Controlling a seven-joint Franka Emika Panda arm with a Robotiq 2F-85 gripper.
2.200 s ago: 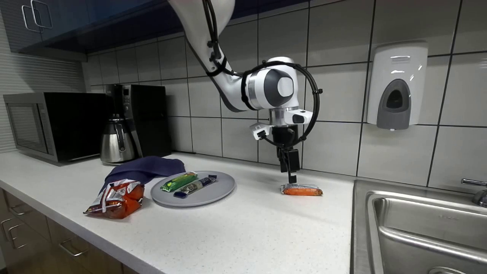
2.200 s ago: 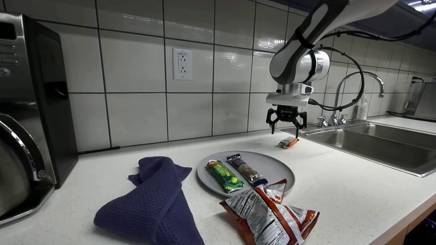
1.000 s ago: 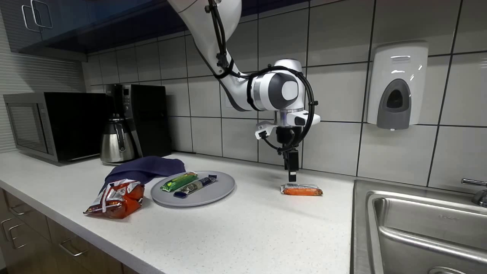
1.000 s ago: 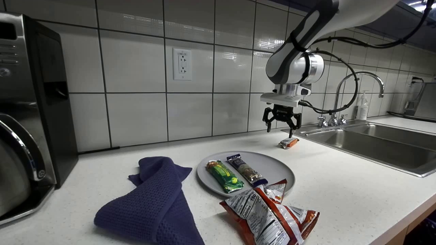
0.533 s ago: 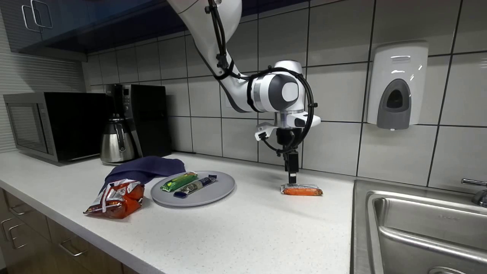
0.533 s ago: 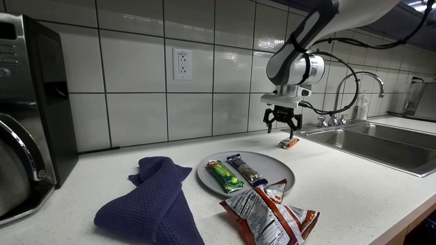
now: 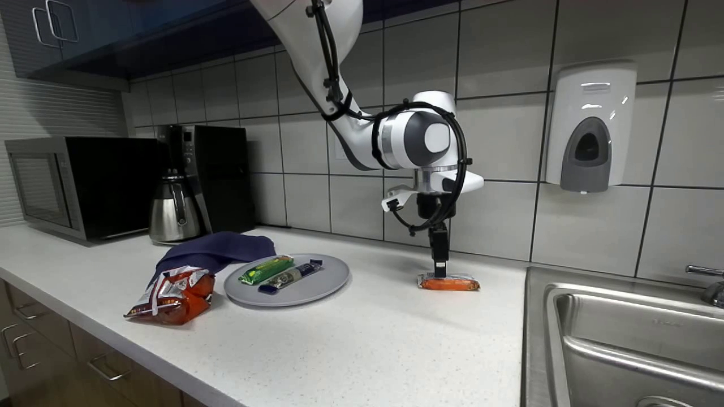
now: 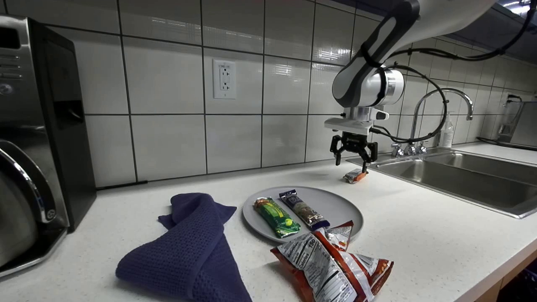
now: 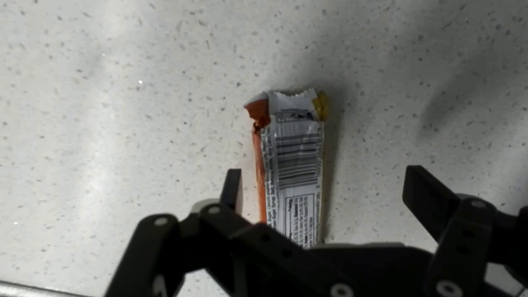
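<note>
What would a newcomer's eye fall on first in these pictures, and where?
First comes the black two-fingered gripper, open over the long orange-and-silver wrapped bar near the rectangular steel sink. Next comes the crinkled red-and-white snack bag near the round grey plate.

Pincer spread near orange-wrapped bar; green bar, blue bar on gray plate.

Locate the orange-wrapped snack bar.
In an exterior view, the orange-wrapped snack bar lies on the countertop under the open gripper, right of the gray plate, left of the sink.
</note>
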